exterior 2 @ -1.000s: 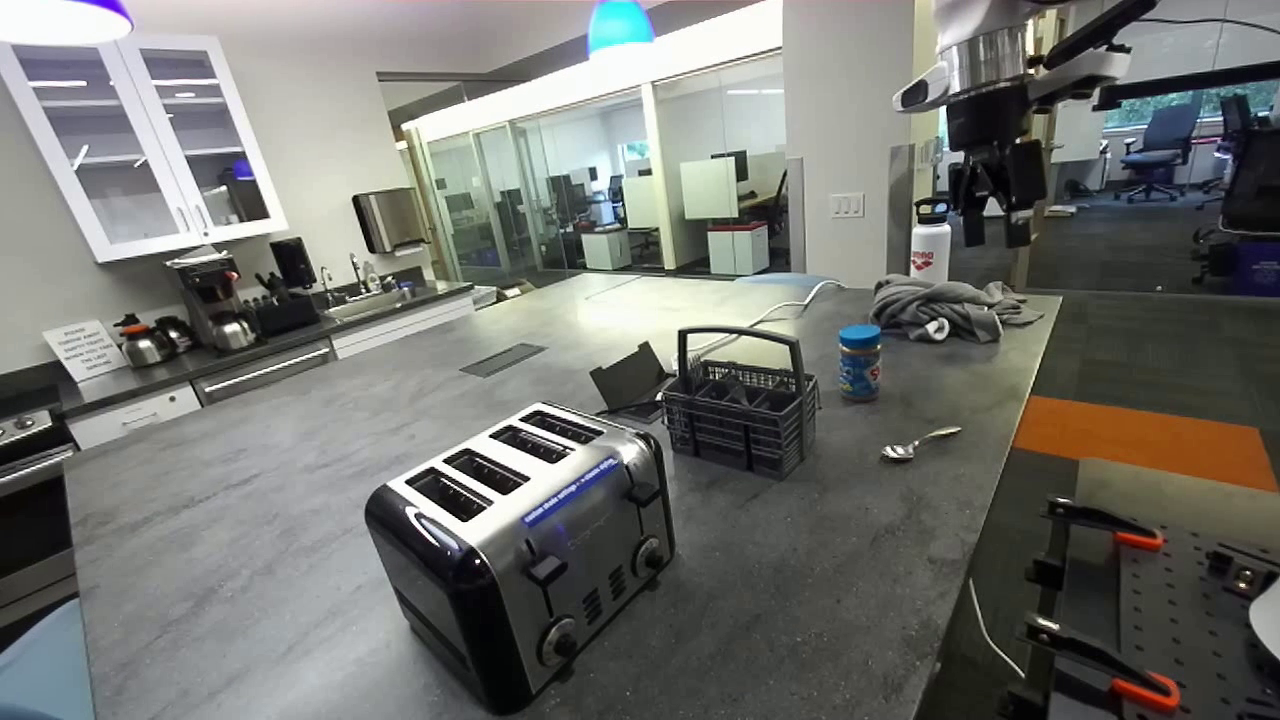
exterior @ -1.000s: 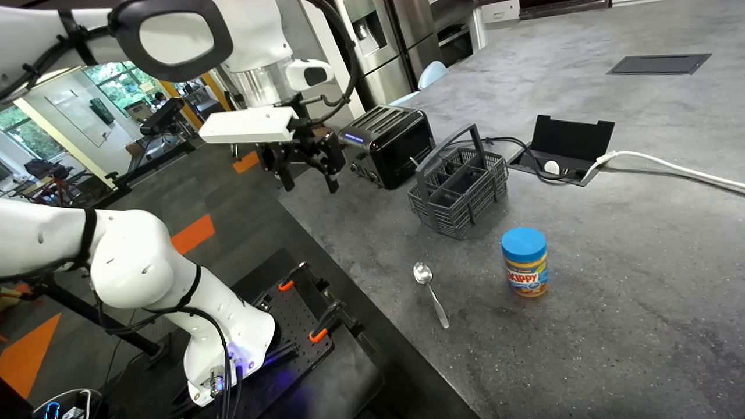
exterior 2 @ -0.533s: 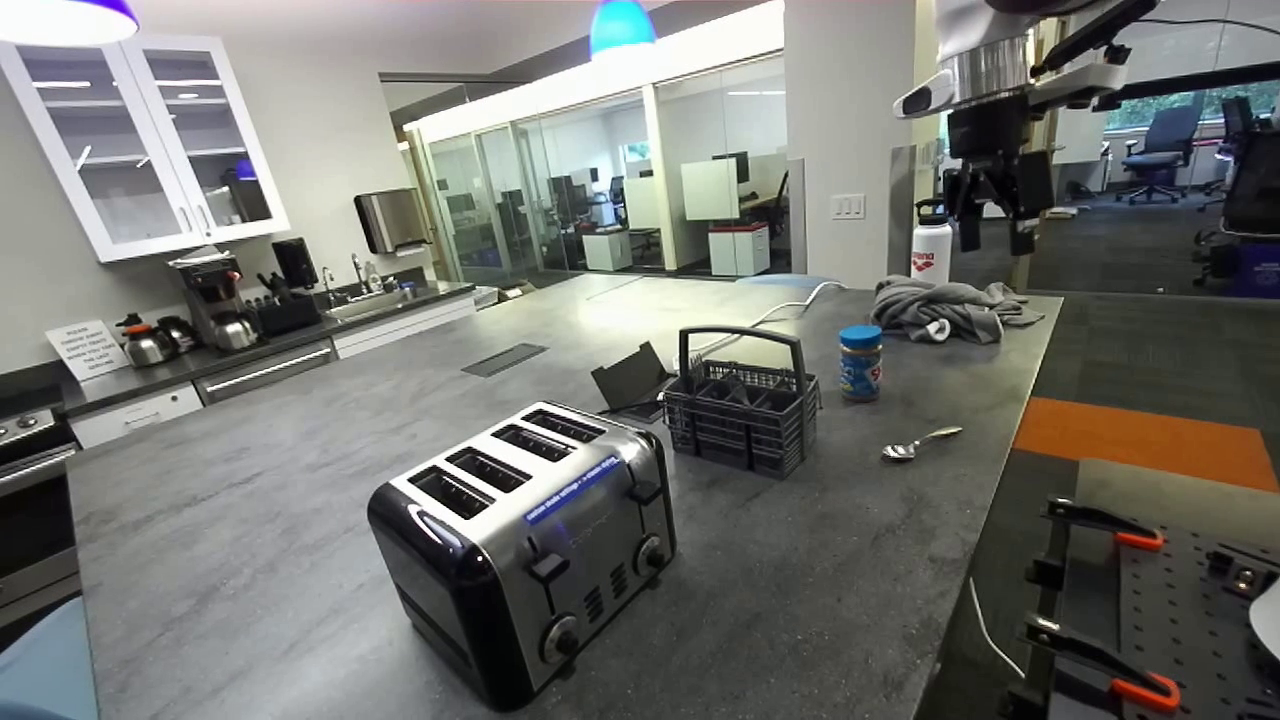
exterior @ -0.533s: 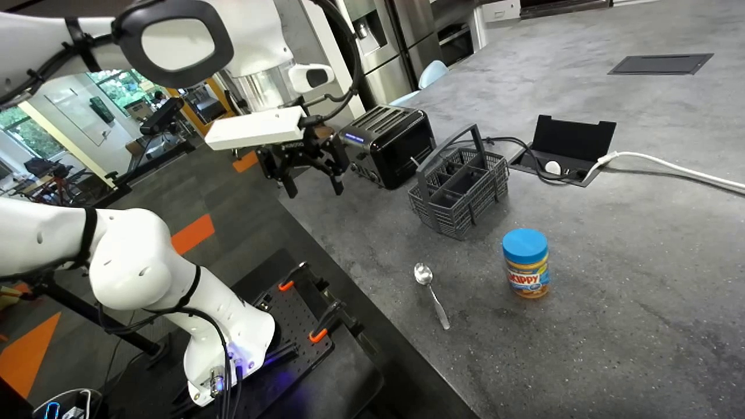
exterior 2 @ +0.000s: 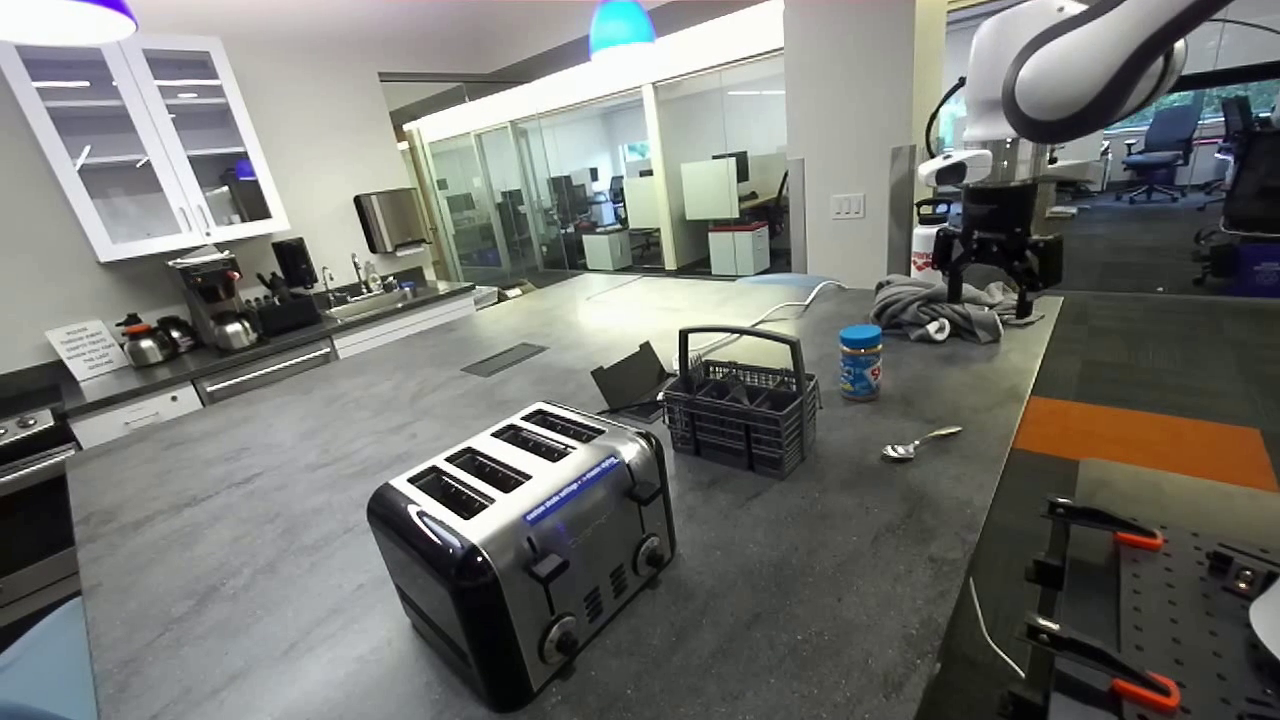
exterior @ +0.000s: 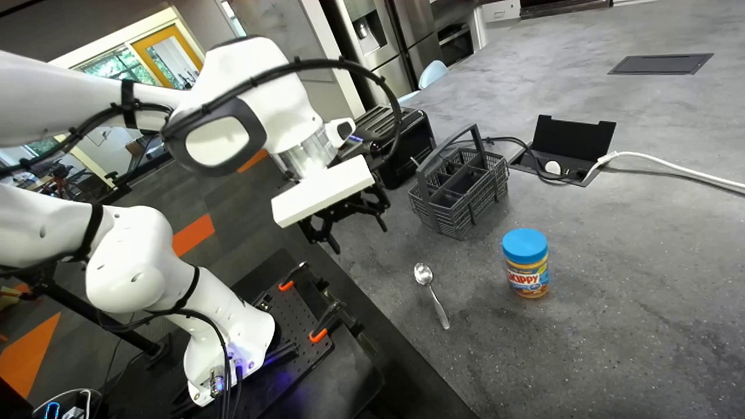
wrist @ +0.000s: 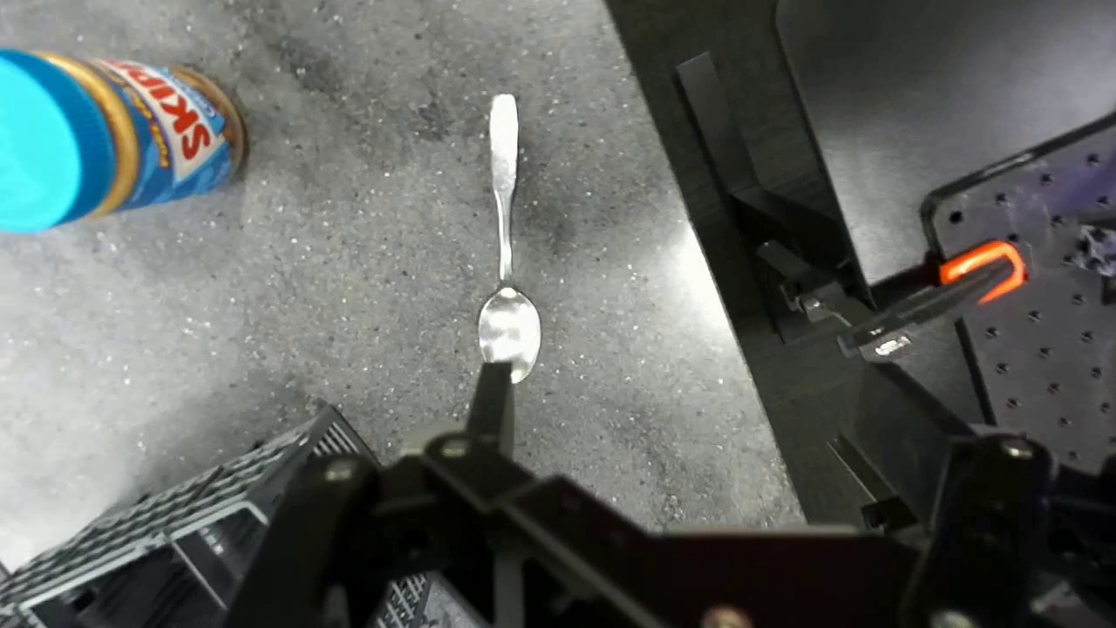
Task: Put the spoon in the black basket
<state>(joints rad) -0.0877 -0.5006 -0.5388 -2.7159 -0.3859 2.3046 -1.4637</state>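
Swung lower, the tool [exterior: 358, 235] hangs spread and empty at ten o'clock from the spoon [exterior: 433, 294] in an exterior view, and misaligned closing could skid the spoon.

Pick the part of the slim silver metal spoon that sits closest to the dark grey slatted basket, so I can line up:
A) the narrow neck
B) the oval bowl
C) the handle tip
B: in all three views the oval bowl is the end of the slim silver metal spoon toward the dark grey slatted basket, while the handle tip points away from it along the grey countertop.
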